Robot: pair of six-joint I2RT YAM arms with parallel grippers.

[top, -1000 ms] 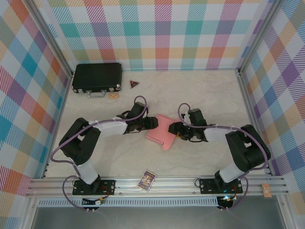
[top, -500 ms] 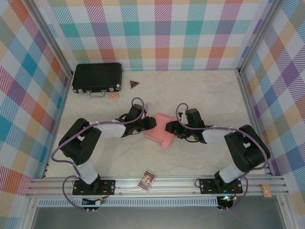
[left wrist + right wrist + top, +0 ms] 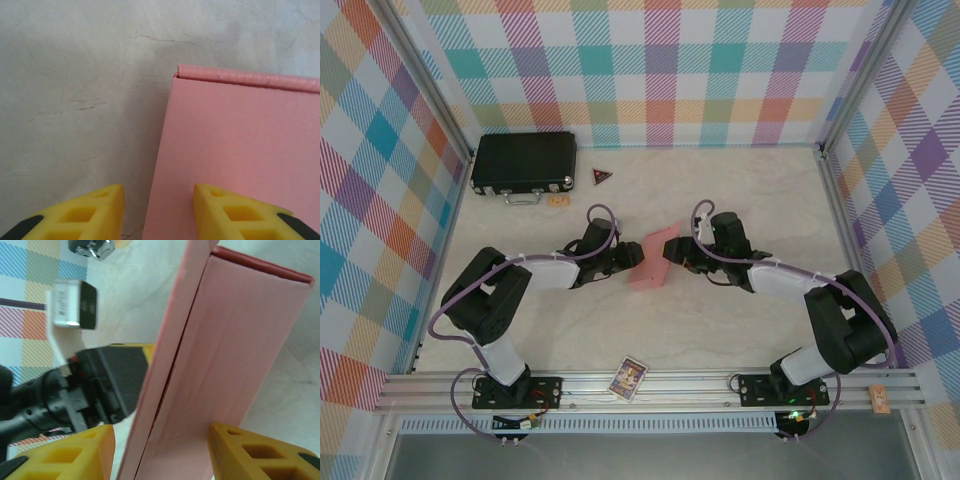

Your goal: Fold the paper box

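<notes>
1. The paper box [image 3: 655, 258], its lower part cut off in both wrist views, stood on edge on the table [image 3: 750, 330], long axis near-left to far-right.
2. The left gripper [image 3: 156, 192] gaped astride its edge; the right gripper [image 3: 161, 429] straddled it, grip unclear.

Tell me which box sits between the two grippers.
The pink paper box, mid-table; the black latched case lies apart in the far left corner.

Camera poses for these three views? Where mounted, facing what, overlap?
Top external: above and behind the bases, looking down on the table; left arm and right arm show.
Left wrist: on the left arm, facing the paper box's flat panel past its yellow fingers.
Right wrist: facing the box nearly edge-on between its fingers, left arm beyond.
Shared: all three see the box.
</notes>
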